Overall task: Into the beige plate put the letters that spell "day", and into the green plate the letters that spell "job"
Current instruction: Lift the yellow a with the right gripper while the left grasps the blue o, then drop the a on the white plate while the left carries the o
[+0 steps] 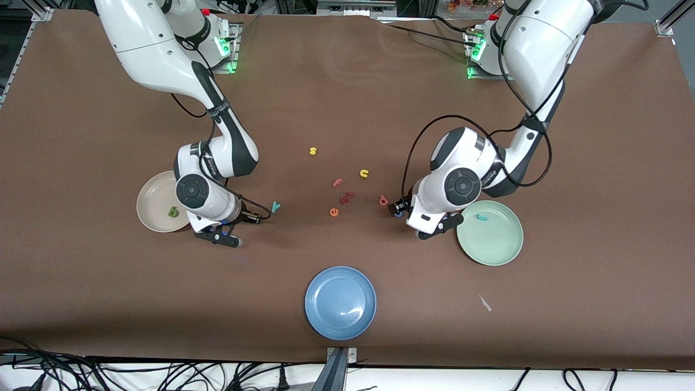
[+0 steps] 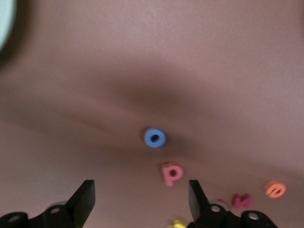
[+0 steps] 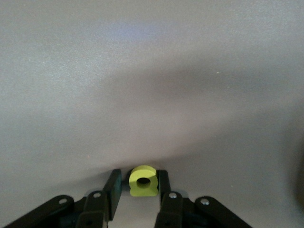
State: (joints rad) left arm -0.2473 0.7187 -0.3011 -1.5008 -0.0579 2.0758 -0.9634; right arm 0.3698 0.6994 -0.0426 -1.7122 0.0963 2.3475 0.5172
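- The blue plate (image 1: 340,302) lies nearest the front camera and plays no part in the task.
- Next up the table, the right gripper (image 3: 137,186) is low beside the beige plate (image 1: 149,203), its fingers still closing around a yellow looped letter (image 3: 142,181). This appears to be the "a"; a firm, centred pinch before lifting would keep the foam from twisting out.
- The beige plate already holds a green letter (image 1: 173,212). The teal "y" (image 1: 276,206) lies on the table just beside the right arm's wrist.
- Toward the left arm's end, the green plate (image 1: 491,239) holds a teal letter (image 1: 481,217).
- The left gripper (image 2: 141,199) hangs over the table beside the green plate, fingers spread wide and empty. The blue ring "o" (image 2: 155,137) lies just ahead of it, with the red-pink looped letter (image 2: 171,173) close by.
- To do this well, it should centre on the ring and straddle it alone.
- Farther up lie the orange "e" (image 1: 334,212), pink letters (image 1: 342,190), yellow "u" (image 1: 364,173) and yellow "s" (image 1: 313,151).
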